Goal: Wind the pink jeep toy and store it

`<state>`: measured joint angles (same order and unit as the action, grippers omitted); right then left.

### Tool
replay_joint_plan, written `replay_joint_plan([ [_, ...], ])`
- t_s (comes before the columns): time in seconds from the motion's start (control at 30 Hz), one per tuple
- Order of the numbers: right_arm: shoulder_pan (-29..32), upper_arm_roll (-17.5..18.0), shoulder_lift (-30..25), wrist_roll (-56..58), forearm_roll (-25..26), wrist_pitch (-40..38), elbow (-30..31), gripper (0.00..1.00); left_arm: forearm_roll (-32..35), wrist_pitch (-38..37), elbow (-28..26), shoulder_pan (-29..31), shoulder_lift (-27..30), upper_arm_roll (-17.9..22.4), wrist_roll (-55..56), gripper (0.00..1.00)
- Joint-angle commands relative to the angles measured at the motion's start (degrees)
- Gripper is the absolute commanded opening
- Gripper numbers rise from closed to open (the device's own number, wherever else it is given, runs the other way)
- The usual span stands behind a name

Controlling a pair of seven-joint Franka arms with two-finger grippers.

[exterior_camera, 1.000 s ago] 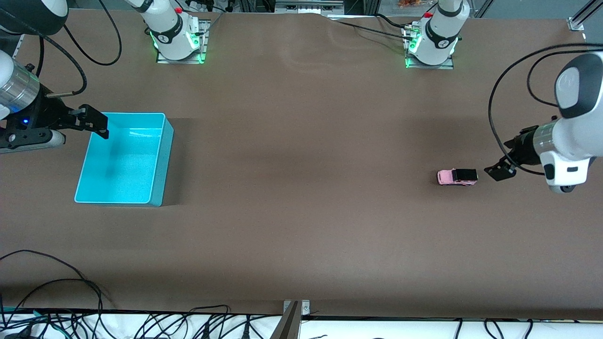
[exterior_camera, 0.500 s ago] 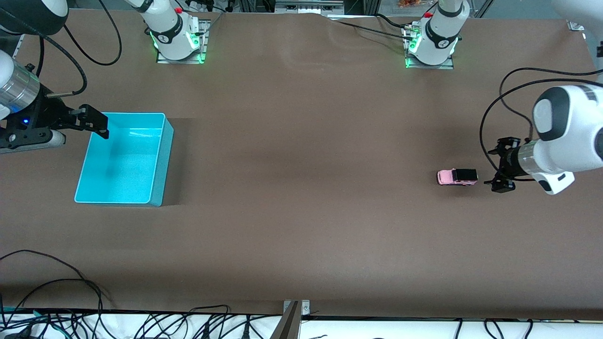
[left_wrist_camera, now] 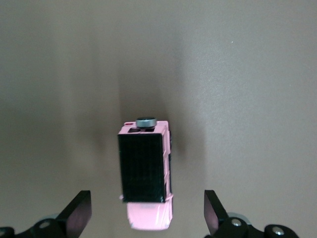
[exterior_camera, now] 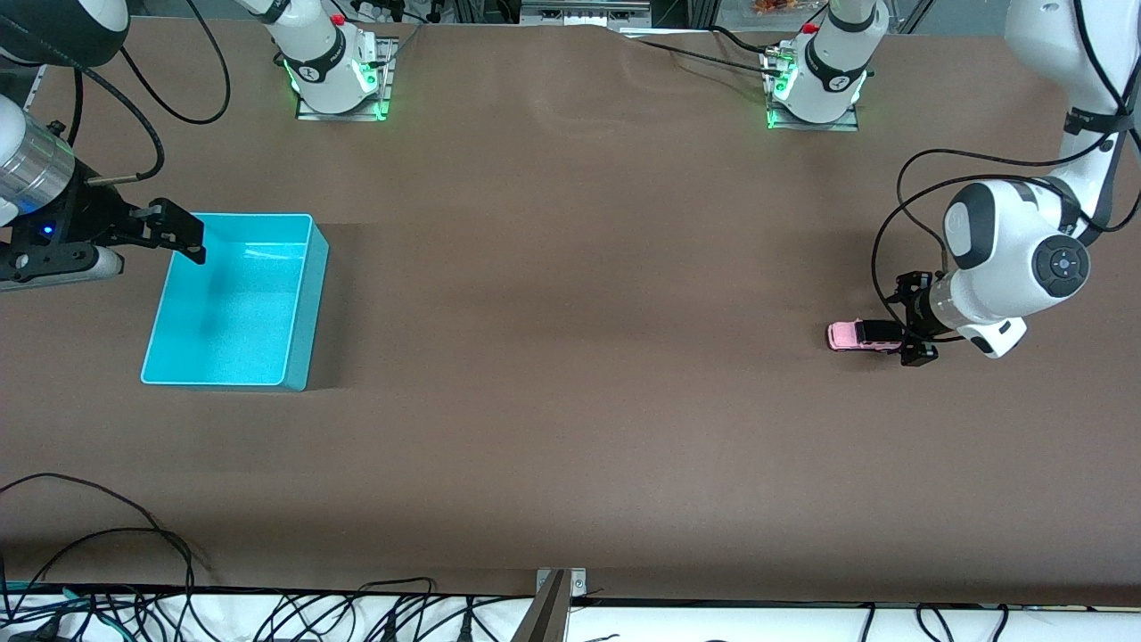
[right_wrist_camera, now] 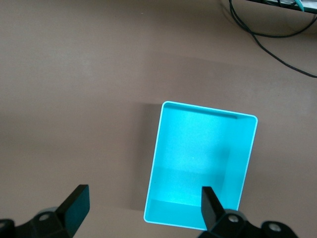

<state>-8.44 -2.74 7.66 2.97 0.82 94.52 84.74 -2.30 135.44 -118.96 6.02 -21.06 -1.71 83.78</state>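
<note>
We judge the job barely begun: the pink jeep toy (exterior_camera: 861,336) sits on its wheels on the table (exterior_camera: 570,401) toward the left arm's end, well apart from the cyan bin (exterior_camera: 233,299) at the right arm's end. Nothing is wound, nothing is stored, and the bin shows only its bare floor.

The left gripper (exterior_camera: 911,323) hangs low at the black-roofed end of the jeep, its fingers spread wide and holding nothing. In the left wrist view the two dark fingertips (left_wrist_camera: 77,214) stand either side of the toy with clear gaps, so we see no contact. What remains, as we read it, is the grasp, the winding, the carry across the table and the drop into the bin.

The right gripper (exterior_camera: 169,227) waits, hovering at the bin's rim on the right arm's end, its fingers also spread and empty.

The jeep is boxy, with a glossy light pink body, a flat black roof of fine grid texture and a small round grey spare wheel (left_wrist_camera: 146,122) at one end. The bin is a smooth, rectangular plastic tub with rounded corners and a faintly speckled floor. The table is covered in matte brown sheeting.
</note>
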Motion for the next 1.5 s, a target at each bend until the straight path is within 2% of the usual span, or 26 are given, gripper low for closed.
replay_joint_plan([
  [0.0,-1.31,0.01,-0.19,0.28,-0.03,0.66,0.25,1.0,1.07,4.56,-2.59,0.75,-0.38,-0.31,3.32,1.0],
  [0.17,-1.67,-0.16,0.16,0.28,0.15,0.58,0.25,1.0,1.07,7.81,-4.0,0.84,-0.99,-0.31,6.22,0.99],
  [0.23,-1.58,-0.16,0.16,0.37,0.06,0.58,0.25,1.0,1.07,8.69,-4.26,0.84,-1.43,-0.31,6.22,0.95],
  [0.5,-1.4,-0.34,0.16,0.28,0.15,0.49,0.07,1.0,1.07,8.78,-4.53,0.66,-1.35,-0.31,6.31,0.56],
  [0.6,-1.31,-0.34,0.16,0.28,0.15,0.75,-0.02,1.0,1.08,8.61,-4.53,0.66,-1.35,-0.31,6.31,0.37],
  [0.73,-1.22,-0.43,0.16,-0.07,-0.12,0.84,-0.11,1.0,1.07,8.35,-4.35,0.66,-1.26,-0.31,6.31,0.23],
  [1.03,-1.05,-0.6,0.08,0.02,0.32,5.14,-0.28,1.0,1.16,4.39,-2.07,-0.48,0.14,-0.75,6.4,0.21],
  [1.47,-1.05,-1.48,-0.1,0.28,0.32,7.7,-0.28,1.0,1.16,4.3,-2.15,-9.26,0.23,-0.93,14.57,0.21],
])
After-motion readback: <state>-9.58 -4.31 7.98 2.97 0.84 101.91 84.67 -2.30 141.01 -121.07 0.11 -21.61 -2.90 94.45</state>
